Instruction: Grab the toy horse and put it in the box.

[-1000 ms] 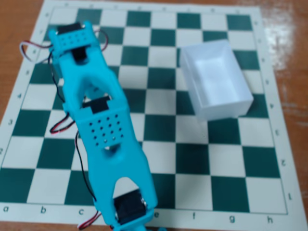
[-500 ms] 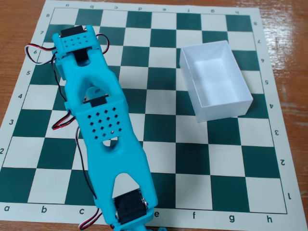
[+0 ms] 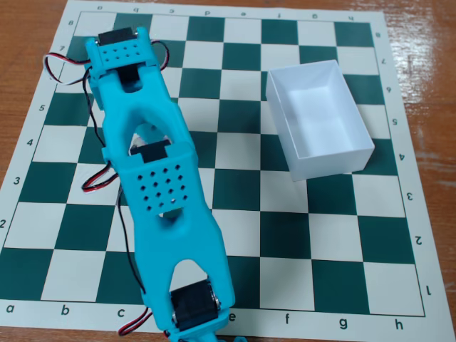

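Note:
The white open-top box [image 3: 332, 161] stands on the right half of the chessboard, and nothing shows inside it. The toy horse is hidden or out of view. My turquoise arm [image 3: 158, 185] stretches from the bottom edge up the left side of the board. Its wrist end [image 3: 122, 51], with a black servo on top, sits over the far left squares, well to the left of the box. The fingers are hidden under that wrist end, so I cannot tell whether the gripper is open or shut.
The green-and-white chessboard mat [image 3: 335, 249] lies on a wooden table [image 3: 427, 43]. Red, black and white wires [image 3: 64, 65] loop out to the left of the wrist end.
The arm's wrist end has swung a little to the right and toward the board's far edge. The box has not moved.

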